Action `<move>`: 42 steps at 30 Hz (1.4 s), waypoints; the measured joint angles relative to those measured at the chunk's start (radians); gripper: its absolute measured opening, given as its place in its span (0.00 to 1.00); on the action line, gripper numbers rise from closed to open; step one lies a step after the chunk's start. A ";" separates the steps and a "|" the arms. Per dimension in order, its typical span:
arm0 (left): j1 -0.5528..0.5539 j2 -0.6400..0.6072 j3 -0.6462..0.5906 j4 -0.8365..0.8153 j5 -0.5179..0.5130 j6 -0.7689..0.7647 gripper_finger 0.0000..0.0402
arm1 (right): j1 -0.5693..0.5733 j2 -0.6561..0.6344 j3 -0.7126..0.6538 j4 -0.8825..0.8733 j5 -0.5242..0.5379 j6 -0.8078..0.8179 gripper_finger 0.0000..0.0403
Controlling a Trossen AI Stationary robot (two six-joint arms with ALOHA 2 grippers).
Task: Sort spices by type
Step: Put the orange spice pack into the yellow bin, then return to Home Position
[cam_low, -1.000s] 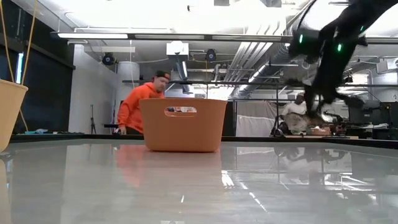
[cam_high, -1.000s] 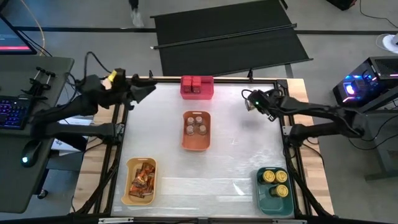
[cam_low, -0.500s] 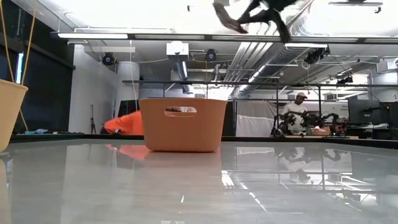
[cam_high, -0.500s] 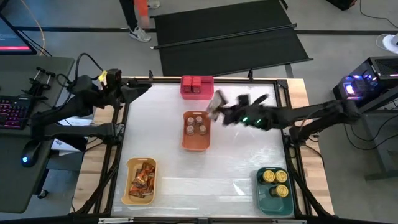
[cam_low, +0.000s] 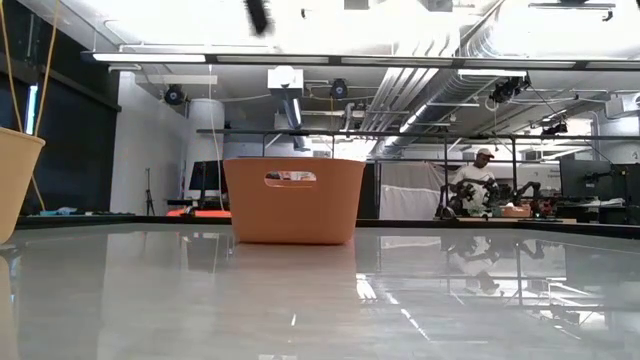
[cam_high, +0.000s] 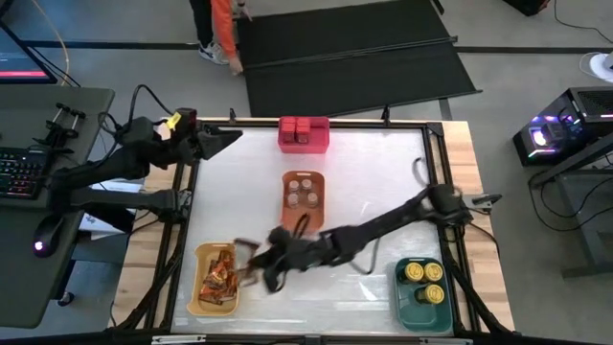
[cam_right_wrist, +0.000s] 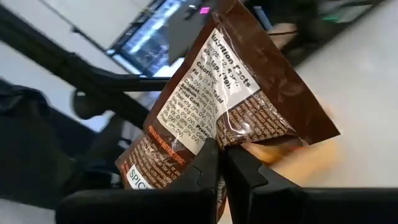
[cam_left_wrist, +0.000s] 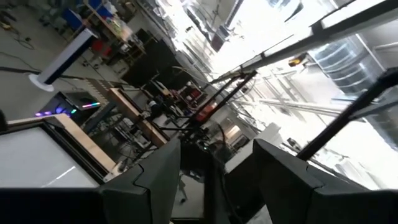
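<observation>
The pale, glossy table (cam_high: 383,192) with its wooden rim holds four plastic bins. The right arm reaches from the table's right edge well above the surface toward the yellow bin (cam_high: 198,257) at the front left. The left arm waits folded at the table's back left corner, its left gripper (cam_high: 222,140) pointing inward; in the left wrist view its two dark fingers (cam_left_wrist: 155,180) stand apart with nothing between them.

The orange bin (cam_high: 304,220) sits mid-table and holds several tiny pale-lidded jars (cam_high: 303,194). The red bin (cam_high: 304,140) at the back edge holds red boxes (cam_high: 302,127). The dark green bin (cam_high: 421,305) at the front right holds round yellow-topped tins (cam_high: 422,273). The yellow bin contains flat orange-brown printed packets (cam_high: 217,278).

The right gripper (cam_high: 261,271), blurred, hangs just beside the yellow bin's inner edge. In the right wrist view its jaws are clamped on the lower edge of a brown printed spice packet (cam_right_wrist: 214,106), whose white label panel faces the camera.
</observation>
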 joint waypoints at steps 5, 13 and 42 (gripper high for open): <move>-0.001 0.014 0.000 0.000 -0.031 -0.006 0.47 | 0.003 0.266 0.388 -0.050 -0.047 -0.023 0.00; -0.001 0.014 0.000 -0.002 -0.030 -0.017 0.47 | -0.027 0.457 0.524 0.004 -0.056 0.141 0.00; 0.001 0.020 0.000 0.008 -0.029 -0.135 0.47 | -0.090 0.446 0.523 0.029 -0.459 0.012 0.68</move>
